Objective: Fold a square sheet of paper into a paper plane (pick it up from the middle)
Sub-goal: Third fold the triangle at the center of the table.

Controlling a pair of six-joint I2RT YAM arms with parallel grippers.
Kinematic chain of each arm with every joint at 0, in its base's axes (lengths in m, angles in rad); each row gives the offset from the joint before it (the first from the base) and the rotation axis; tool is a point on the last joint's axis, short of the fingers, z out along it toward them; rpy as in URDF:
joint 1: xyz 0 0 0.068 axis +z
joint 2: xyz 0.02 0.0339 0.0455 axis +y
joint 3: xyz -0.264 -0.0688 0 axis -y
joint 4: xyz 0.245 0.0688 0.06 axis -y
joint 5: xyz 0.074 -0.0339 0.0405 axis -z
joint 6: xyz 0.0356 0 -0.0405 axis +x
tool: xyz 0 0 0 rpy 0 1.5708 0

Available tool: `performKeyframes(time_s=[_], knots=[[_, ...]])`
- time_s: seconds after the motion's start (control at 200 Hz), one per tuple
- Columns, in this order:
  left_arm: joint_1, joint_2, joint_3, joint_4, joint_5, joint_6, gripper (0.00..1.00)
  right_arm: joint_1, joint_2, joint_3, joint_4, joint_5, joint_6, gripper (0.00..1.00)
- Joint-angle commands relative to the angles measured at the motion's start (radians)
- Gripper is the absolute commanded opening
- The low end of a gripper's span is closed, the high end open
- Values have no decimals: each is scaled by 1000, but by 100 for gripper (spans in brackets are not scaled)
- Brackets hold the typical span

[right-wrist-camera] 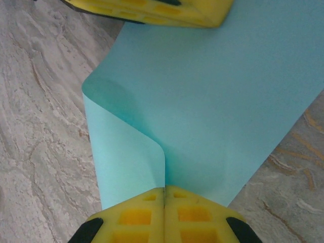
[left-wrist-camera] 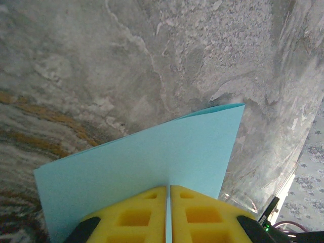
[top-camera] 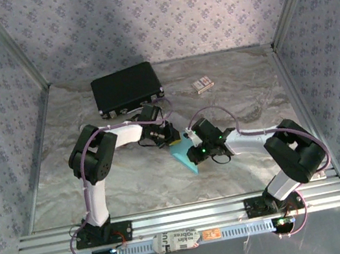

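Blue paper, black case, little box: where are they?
blue paper (right-wrist-camera: 228,101), right wrist view, on its flat middle
black case (top-camera: 125,87), top external view, middle of lid
little box (top-camera: 202,84), top external view, its top face

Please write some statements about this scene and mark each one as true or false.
1. The left pincer and the right pincer are both shut on the square sheet of paper. True.
2. The black case stands open. False: its lid is closed.
3. The small card box lies on the case. False: it lies on the table, apart, to the right of the case.
4. The sheet curls over itself. True.
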Motion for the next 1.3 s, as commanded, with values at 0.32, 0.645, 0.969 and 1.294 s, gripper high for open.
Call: performKeyframes(time_s=[0.32,0.645,0.969,1.294], knots=[[-2,8,-37,-29,-15,-1,10,-4,9,22,-40,42,-1,6],[-4,5,-42,-22,-14,-3,10,-2,15,29,-53,48,1,6],[-4,6,-42,-16,-13,-8,10,1,28,29,-45,47,6,7],[-2,6,-39,-16,-12,-7,10,2,46,30,-53,55,6,7]])
